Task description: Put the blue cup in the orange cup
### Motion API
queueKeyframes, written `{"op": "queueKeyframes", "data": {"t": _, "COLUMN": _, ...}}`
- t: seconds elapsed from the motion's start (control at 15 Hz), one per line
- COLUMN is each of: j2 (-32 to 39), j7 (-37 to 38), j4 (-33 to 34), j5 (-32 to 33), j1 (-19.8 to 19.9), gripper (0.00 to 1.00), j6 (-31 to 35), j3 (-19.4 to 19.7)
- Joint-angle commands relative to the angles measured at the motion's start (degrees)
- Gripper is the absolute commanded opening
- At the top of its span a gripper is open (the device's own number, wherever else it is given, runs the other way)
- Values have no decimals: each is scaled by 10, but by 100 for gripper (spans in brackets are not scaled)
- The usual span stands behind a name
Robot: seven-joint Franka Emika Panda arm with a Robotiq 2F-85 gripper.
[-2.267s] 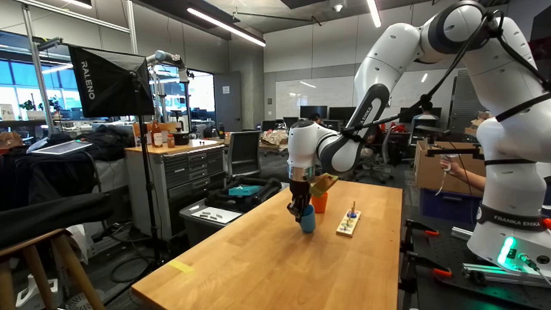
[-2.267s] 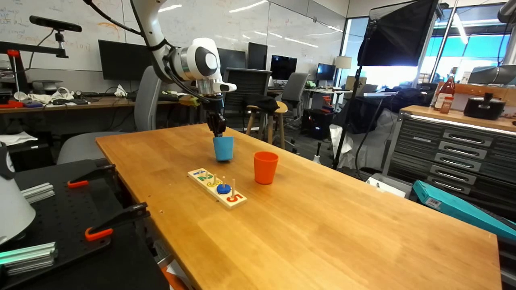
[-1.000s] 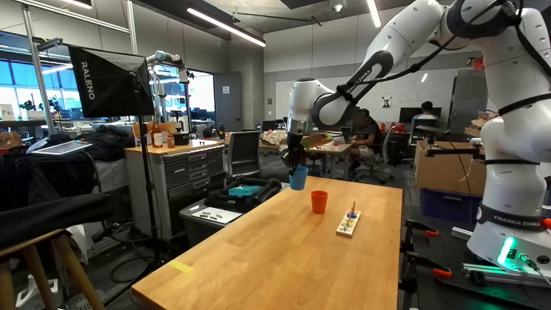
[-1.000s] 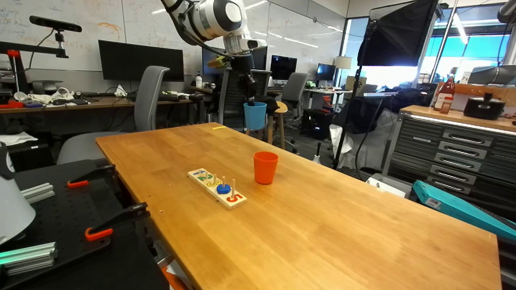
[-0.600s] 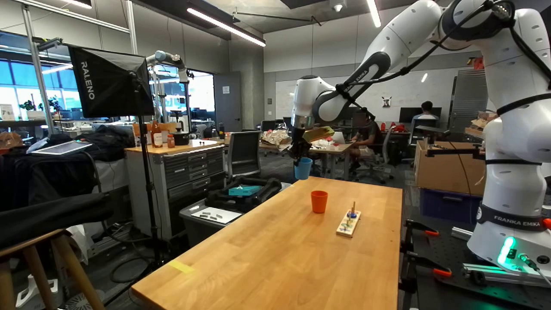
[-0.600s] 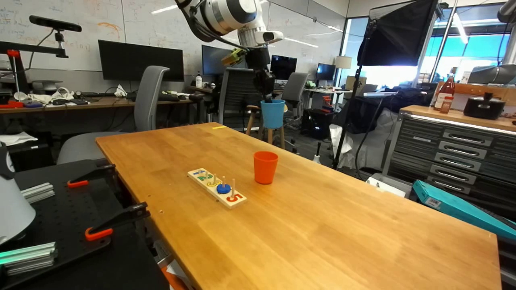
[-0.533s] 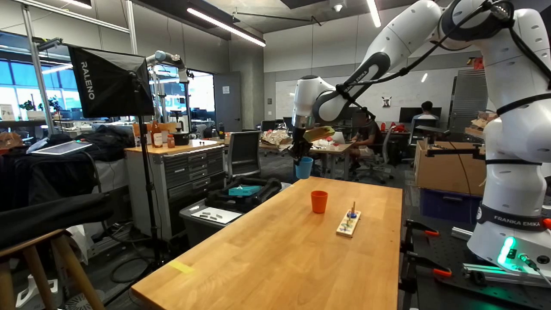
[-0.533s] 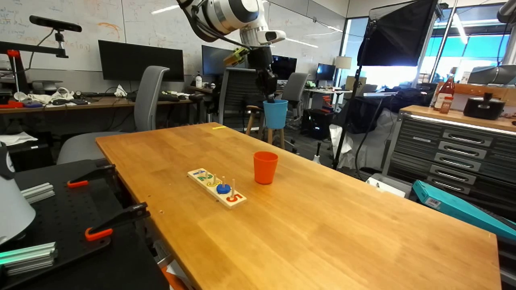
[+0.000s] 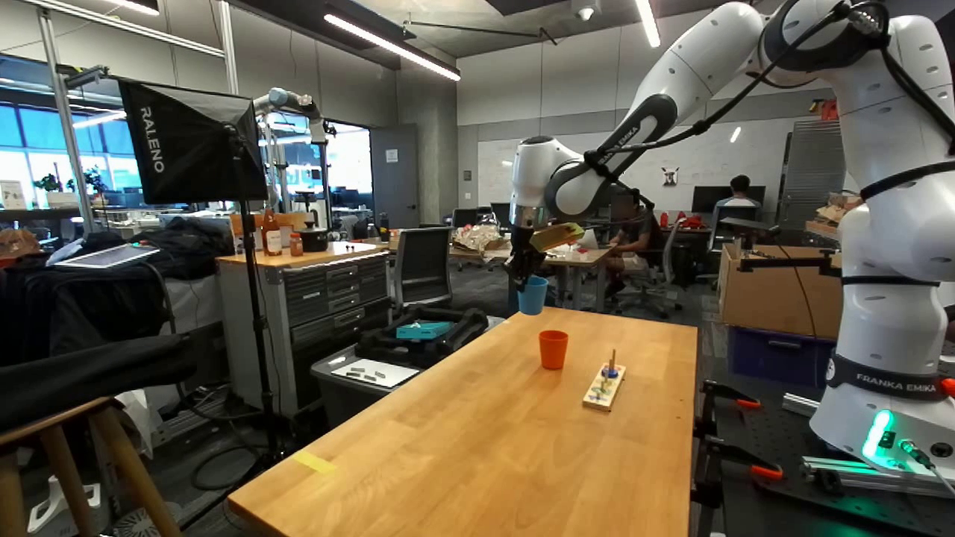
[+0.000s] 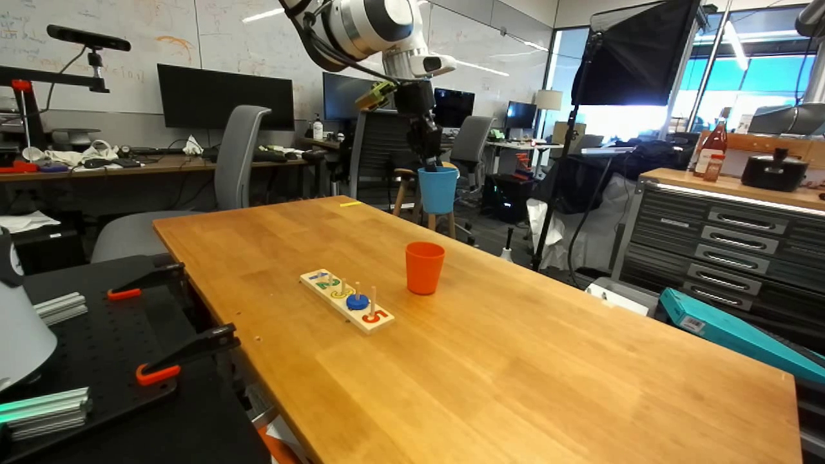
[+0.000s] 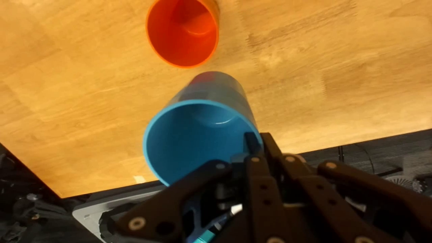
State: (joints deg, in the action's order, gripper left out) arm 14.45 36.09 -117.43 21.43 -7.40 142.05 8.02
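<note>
Robotiq gripper (image 11: 259, 139), pinching the blue plastic cup (image 10: 437, 192), has dipped slightly; centring over the orange plastic cup (image 10: 425, 269) likely remains.

orange cup (image 11: 182, 35) partly outside wrist view

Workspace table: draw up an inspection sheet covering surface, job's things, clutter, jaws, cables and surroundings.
Surface: wooden table; yellow tape strip near an edge.
Job's things: blue cup held in the air; orange cup upright on the table.
Clutter: numbered peg board with a blue disc, apart from the orange cup.
Jaws: shut on the blue cup's wall, one inside, one outside.
Cables: black cable strapped along the arm, away from both cups.
Surroundings: softbox light, drawer cabinet, people in the background.
</note>
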Motion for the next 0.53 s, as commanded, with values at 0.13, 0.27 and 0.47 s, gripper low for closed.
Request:
{"op": "queueKeyframes", "data": {"t": 0.13, "j2": -19, "j7": -12, "j4": -17, "j5": 10, "j1": 16, "gripper": 1, "j6": -10, "j3": 2}}
{"op": "queueKeyframes", "data": {"t": 0.27, "j2": -16, "j7": -15, "j4": -19, "j5": 10, "j1": 21, "gripper": 1, "j6": -10, "j3": 4}}
{"op": "queueKeyframes", "data": {"t": 0.47, "j2": -15, "j7": -22, "j4": -34, "j5": 7, "j1": 26, "gripper": 1, "j6": -13, "j3": 2}}
